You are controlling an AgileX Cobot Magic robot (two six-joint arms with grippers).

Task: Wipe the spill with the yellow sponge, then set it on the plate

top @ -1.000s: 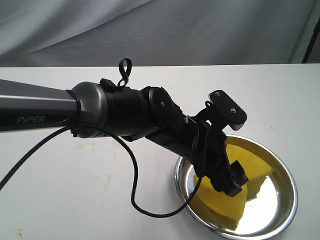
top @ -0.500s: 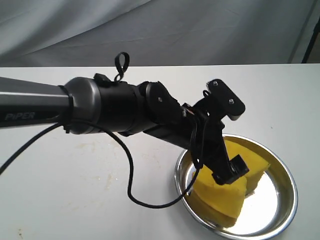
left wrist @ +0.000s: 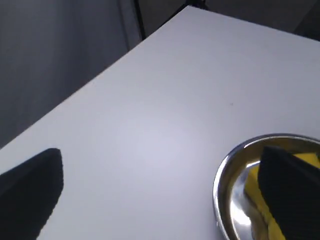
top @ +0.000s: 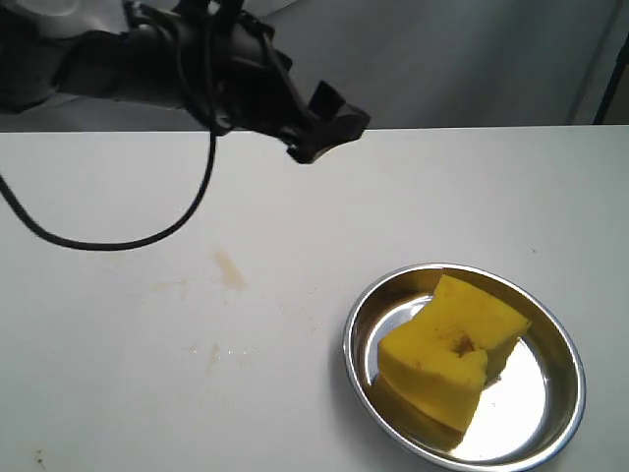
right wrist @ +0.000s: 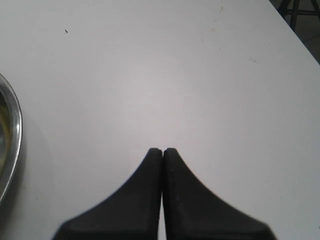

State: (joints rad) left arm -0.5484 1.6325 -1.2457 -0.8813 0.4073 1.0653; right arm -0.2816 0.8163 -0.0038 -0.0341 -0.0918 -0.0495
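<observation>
The sponge lies tilted in the plate at the lower right of the exterior view. Faint tan smears of the spill mark the table left of centre. The left gripper hangs at upper left, fingers spread wide and empty. The right gripper has its fingers pressed together over bare table, holding nothing
</observation>
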